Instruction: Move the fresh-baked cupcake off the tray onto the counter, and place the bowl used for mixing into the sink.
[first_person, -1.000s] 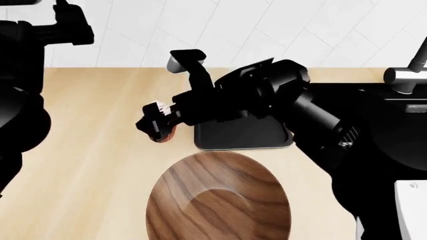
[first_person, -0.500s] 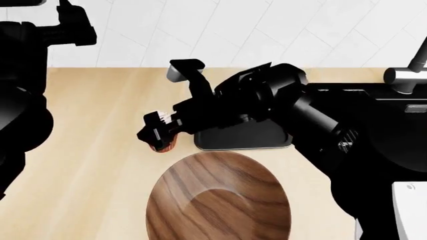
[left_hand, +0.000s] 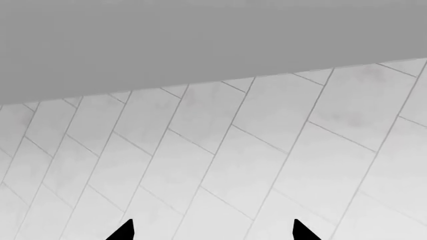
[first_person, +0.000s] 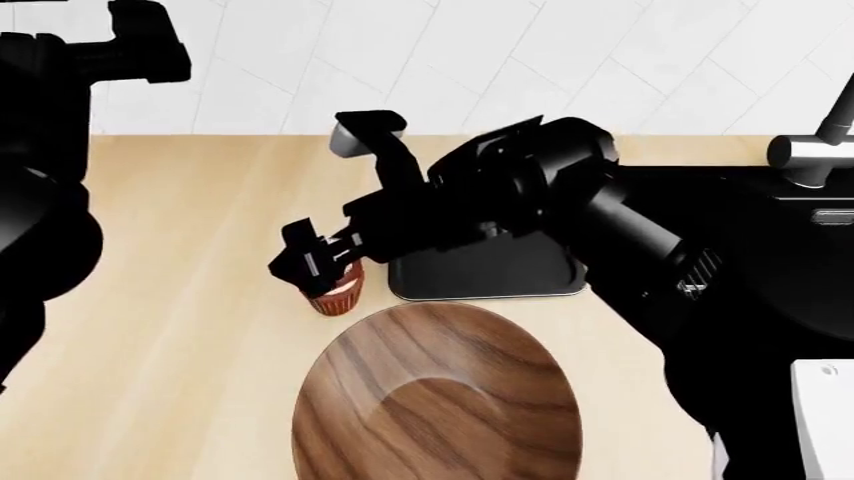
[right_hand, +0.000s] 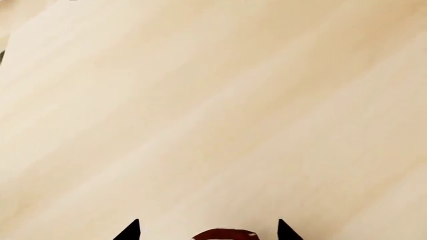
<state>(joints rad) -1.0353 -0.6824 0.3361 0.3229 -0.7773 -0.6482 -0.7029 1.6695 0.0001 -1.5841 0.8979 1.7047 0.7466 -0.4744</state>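
The cupcake (first_person: 339, 292), with an orange-red liner and white frosting, stands on the beige counter (first_person: 187, 330) just left of the black tray (first_person: 487, 280). My right gripper (first_person: 312, 256) hovers over it, open. In the right wrist view the cupcake's red top (right_hand: 224, 234) sits between the spread fingertips (right_hand: 131, 231) without touching them. The big wooden bowl (first_person: 438, 400) lies on the counter near the front, below the tray. The black sink (first_person: 787, 260) is at the right, partly hidden by my right arm. My left gripper (left_hand: 212, 231) is open and raised, facing the tiled wall.
A grey faucet (first_person: 809, 150) stands at the sink's back edge. A white object (first_person: 821, 420) shows at the lower right. The white tiled wall (first_person: 534, 50) runs behind the counter. My left arm (first_person: 47, 200) fills the left side.
The right gripper lowered the cupcake onto the counter left of the tray, then let go. The cupcake now shows more fully below the fingers. The left arm barely moved.
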